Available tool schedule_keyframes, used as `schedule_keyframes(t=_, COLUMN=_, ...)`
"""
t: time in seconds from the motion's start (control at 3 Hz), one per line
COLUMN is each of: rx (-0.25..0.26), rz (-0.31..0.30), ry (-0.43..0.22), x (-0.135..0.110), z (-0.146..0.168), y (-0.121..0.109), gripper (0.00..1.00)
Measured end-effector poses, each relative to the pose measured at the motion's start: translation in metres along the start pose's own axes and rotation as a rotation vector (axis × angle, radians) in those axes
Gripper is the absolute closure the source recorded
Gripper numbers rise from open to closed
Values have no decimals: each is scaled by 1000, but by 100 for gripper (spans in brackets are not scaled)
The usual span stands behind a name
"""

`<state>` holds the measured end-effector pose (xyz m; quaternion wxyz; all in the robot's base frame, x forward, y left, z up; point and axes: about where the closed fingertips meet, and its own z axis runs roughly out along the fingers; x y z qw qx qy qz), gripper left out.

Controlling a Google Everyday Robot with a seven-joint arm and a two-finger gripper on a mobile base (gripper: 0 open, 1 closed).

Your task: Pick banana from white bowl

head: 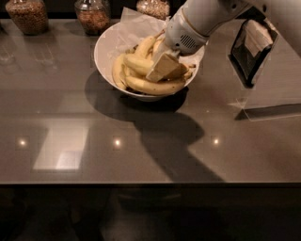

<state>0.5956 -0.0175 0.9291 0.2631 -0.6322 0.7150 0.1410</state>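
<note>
The white bowl (101,52) stands at the back middle of the dark counter, lined with crumpled white paper (128,24). Several yellow bananas (155,86) lie in it. My gripper (162,68) comes in from the upper right and reaches down into the bowl. Its tip rests among the bananas at the bowl's middle right, against the top ones. The white wrist (188,30) hides the bowl's far right rim.
Three glass jars of brown grains stand along the back edge: one at the left (28,14), one by the bowl (92,15), one behind it (153,7). A dark tilted sign holder (251,47) stands at the right. The glossy counter (141,150) stretches to the front.
</note>
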Motion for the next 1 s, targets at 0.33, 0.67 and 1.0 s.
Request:
schedule_keyframes(t=0.33, rx=-8, rz=18, ry=21, x=1, z=-8, y=-1, gripper=85)
schedule_keyframes(t=0.67, rx=6, rz=23, ry=18, x=-1, z=-32, y=0, gripper=100)
schedule_keyframes(t=1.0, rx=33, rz=-8, ry=-24, x=-3, z=-61, y=13, gripper=100)
